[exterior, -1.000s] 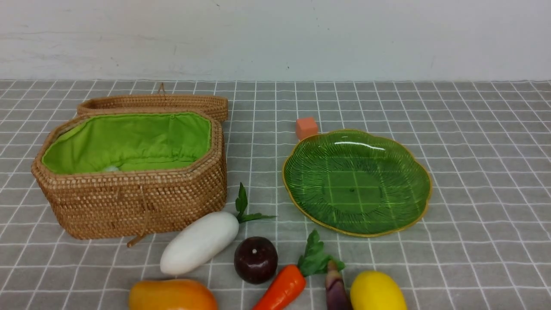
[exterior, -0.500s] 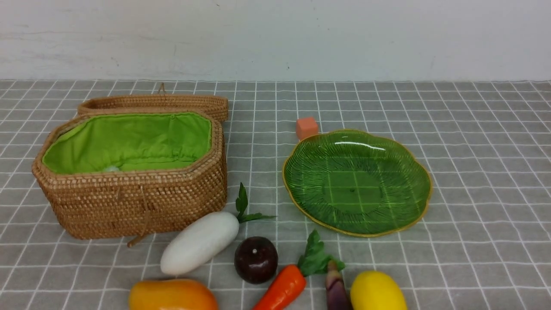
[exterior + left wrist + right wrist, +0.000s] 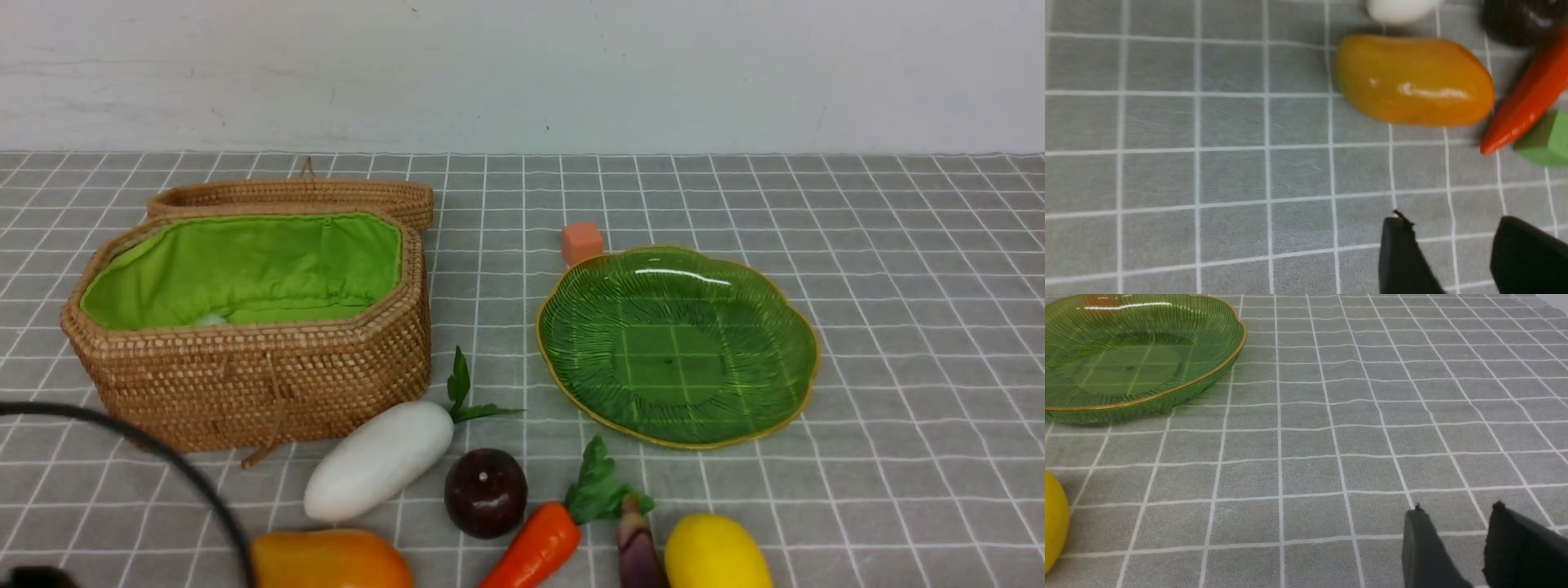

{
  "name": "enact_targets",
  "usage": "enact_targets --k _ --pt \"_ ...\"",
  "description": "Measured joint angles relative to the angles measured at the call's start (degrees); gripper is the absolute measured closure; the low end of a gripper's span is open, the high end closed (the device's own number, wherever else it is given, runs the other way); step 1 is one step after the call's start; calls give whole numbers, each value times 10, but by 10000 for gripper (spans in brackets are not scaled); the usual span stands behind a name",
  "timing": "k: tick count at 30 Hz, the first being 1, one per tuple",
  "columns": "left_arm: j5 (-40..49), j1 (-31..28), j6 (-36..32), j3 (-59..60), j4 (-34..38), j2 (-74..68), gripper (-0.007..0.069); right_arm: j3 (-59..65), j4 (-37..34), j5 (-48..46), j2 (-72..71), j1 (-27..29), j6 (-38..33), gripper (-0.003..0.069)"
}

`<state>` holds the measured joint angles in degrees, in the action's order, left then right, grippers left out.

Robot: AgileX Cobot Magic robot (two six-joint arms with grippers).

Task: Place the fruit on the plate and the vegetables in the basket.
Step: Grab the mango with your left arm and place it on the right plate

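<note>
Vegetables and fruit lie unsorted along the lower edge of the front view; sorting has not begun. Left to right: octagonal brown wicker basket (image 3: pixel 245 384), green-lined, lid open, upper left; glossy orange-yellow mango (image 3: pixel 326 559); white oblong radish (image 3: pixel 380 459); round maroon plum (image 3: pixel 485 492); orange carrot (image 3: pixel 535 549); slender purple eggplant (image 3: pixel 637 549); yellow lemon (image 3: pixel 715 554); translucent green glass plate (image 3: pixel 678 351), right of centre, bare. Left gripper (image 3: pixel 1453 222): jaws apart, empty, near the mango, apparently approaching; next, straddle its narrow width. Right gripper (image 3: pixel 1457 509): jaws apart, empty. No writing legible.
</note>
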<state>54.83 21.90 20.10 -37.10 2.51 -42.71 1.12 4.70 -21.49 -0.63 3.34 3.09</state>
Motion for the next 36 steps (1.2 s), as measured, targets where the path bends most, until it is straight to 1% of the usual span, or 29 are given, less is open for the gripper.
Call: enact_targets --k 1,2,3,4,5,7,8,9,10,12,13,14,15,21,28,31,34,36 --pt "-1 1 -6 -1 1 -4 287 0 0 0 0 0 0 419" --pt "-6 12 -63 -11 2 -31 249 0 0 0 0 0 0 419" --pt "-13 24 -143 -16 1 -51 217 0 0 0 0 0 0 419" --pt "-21 29 -184 -17 1 -63 197 0 0 0 0 0 0 419" --pt "-24 33 -213 -17 1 -66 192 0 0 0 0 0 0 419" --pt "-62 54 -420 -19 1 -106 142 0 0 0 0 0 0 419" --pt "-65 54 -420 -19 1 -110 142 0 0 0 0 0 0 419" --pt "-100 63 -561 -19 3 -144 123 0 0 0 0 0 0 419" --pt "-103 63 -572 -19 3 -144 122 0 0 0 0 0 0 419" --pt "-136 64 -663 -19 4 -187 116 0 0 0 0 0 0 419" --pt "-138 64 -668 -19 4 -190 116 0 0 0 0 0 0 419" --pt "-162 64 -695 -19 4 -220 115 0 0 0 0 0 0 419" --pt "-182 64 -707 -19 2 -240 113 0 0 0 0 0 0 419" --pt "-258 64 -726 -22 2 -325 101 0 0 0 0 0 0 419" --pt "-269 64 -728 -30 7 -417 91 0 0 0 0 0 0 419" --pt "-278 64 -728 -35 12 -429 91 0 0 0 0 0 0 419" --pt "-281 64 -728 -36 13 -430 111 0 0 0 0 0 0 419" --pt "-279 64 -728 -36 13 -427 112 0 0 0 0 0 0 419"
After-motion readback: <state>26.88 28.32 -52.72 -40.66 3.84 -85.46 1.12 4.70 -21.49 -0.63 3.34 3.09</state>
